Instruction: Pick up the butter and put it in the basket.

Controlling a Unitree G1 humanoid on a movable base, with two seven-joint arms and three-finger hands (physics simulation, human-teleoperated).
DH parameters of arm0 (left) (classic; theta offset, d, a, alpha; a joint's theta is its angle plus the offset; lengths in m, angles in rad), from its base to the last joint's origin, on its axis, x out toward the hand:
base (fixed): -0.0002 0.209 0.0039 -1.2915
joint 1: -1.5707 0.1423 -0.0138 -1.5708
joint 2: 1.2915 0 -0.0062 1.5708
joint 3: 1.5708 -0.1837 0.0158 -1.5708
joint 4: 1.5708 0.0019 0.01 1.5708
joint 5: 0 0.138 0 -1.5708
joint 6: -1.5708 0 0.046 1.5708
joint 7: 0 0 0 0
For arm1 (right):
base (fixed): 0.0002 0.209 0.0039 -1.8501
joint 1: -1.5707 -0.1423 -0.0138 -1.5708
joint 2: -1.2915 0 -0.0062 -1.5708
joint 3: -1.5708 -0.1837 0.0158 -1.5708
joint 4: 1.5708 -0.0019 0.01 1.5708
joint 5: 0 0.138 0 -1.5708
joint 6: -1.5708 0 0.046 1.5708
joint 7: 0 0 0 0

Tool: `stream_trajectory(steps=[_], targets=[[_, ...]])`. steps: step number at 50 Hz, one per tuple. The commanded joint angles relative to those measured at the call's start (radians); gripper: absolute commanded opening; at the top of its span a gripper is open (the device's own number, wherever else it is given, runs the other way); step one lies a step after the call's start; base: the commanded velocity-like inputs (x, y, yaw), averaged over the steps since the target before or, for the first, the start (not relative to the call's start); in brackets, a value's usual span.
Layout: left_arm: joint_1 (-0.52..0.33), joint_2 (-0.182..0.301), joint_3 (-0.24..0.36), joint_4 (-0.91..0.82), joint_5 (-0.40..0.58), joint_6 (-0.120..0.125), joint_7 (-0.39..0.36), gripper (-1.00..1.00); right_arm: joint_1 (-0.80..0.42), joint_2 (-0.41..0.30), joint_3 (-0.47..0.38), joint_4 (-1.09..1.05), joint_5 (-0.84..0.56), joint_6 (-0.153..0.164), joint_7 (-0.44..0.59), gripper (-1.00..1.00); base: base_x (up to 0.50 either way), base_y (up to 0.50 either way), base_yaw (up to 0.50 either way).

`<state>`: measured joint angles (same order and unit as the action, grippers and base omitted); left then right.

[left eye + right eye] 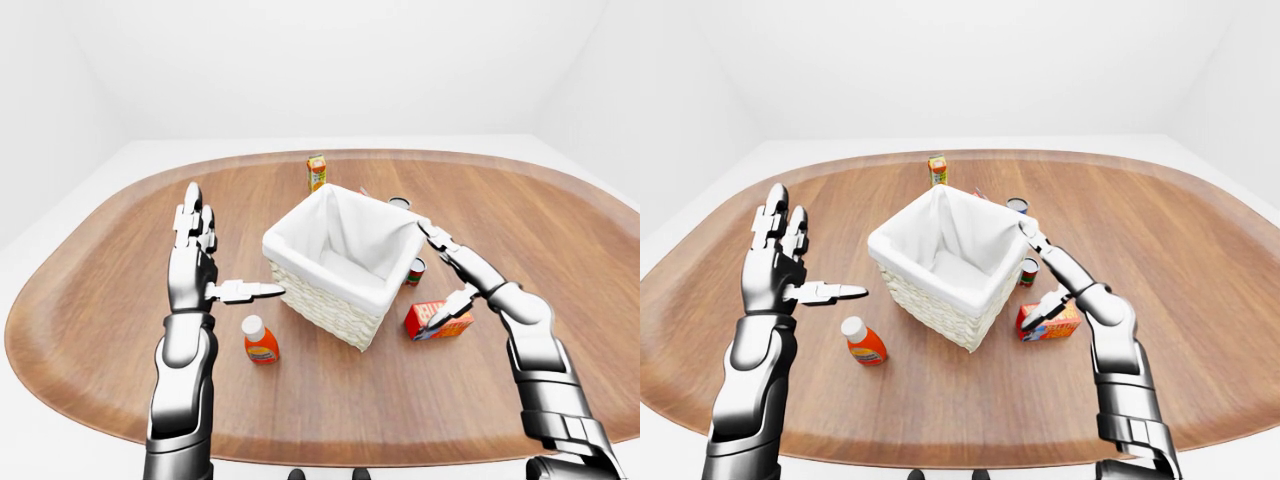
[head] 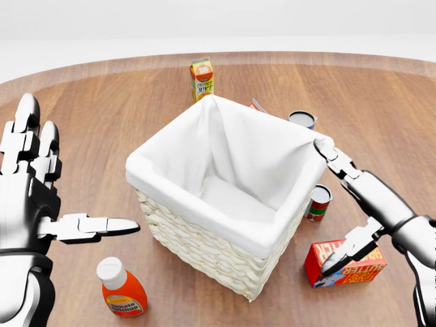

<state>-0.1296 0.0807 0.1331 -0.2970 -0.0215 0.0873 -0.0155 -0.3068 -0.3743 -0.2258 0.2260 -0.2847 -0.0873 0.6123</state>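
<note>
The butter [image 2: 346, 264] is a red and orange box lying on the table to the right of the basket, low in the head view. The basket [image 2: 204, 242] is white wicker with a white cloth liner, in the middle, and looks empty. My right hand [image 2: 327, 208] is open just above and beside the butter. Its thumb tip lies over the box's top left edge and its fingers reach to the basket's right corner. My left hand [image 2: 68, 184] is open and empty, held upright to the left of the basket.
A ketchup bottle [image 2: 122, 293] lies lower left of the basket. An orange juice carton [image 2: 201, 78] stands beyond the basket. A small can [image 2: 317, 203] stands between basket and butter, and another can [image 2: 301, 119] is further up. The oval wooden table [image 1: 90, 300] carries everything.
</note>
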Motion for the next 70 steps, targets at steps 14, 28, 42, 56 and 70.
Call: stream_trajectory(steps=[14,28,42,56,70], targets=[[-0.001,0.001,0.002,0.012,-0.005,0.0,0.0,1.0,-0.099,-0.1,0.067,0.491,-0.368,0.0,-0.211,1.0,0.0,0.0,0.0],[-0.001,0.003,0.005,0.017,-0.007,0.0,0.0,1.0,-0.205,-0.111,0.175,0.775,-0.587,0.0,-0.469,1.0,0.0,0.0,0.0],[0.007,0.0,0.004,0.016,-0.007,0.0,0.001,1.0,-0.375,-0.053,0.303,1.03,-0.877,0.0,-0.831,1.0,0.0,0.0,0.0],[0.007,0.001,0.006,0.024,-0.009,0.0,0.003,1.0,-0.387,0.019,0.32,1.116,-0.935,0.0,-0.888,1.0,0.0,0.0,0.0],[0.013,-0.001,0.004,0.019,-0.006,0.0,0.003,1.0,-0.376,0.032,0.323,1.134,-0.94,0.0,-0.859,1.0,0.0,0.0,0.0]])
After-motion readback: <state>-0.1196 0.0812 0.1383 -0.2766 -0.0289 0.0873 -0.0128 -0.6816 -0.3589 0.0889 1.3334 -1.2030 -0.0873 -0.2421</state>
